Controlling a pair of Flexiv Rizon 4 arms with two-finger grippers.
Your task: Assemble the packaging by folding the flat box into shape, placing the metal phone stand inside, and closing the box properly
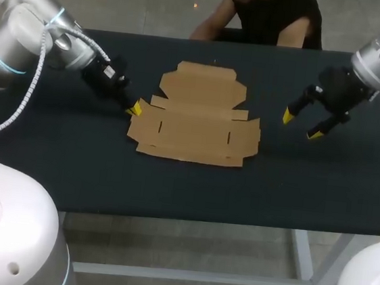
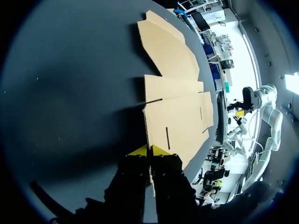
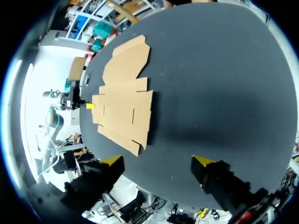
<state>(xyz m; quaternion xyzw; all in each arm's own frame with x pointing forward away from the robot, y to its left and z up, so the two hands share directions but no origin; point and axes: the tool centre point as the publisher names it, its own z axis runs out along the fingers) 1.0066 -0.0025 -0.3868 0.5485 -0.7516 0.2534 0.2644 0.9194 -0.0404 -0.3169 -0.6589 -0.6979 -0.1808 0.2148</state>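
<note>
At the left edge of the flat box (image 1: 196, 116), the left gripper (image 1: 134, 108) pinches a side flap (image 1: 143, 120), likely to fold it up; the right gripper (image 1: 300, 125) hangs well apart, wide open.

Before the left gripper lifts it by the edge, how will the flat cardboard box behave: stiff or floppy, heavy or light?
The flat box is probably light: one thin sheet lying flush on the table. Lifted by the edge the left gripper pinches, it would likely sag and fold at its creases. Pushed, it may slide rather than tip.
</note>
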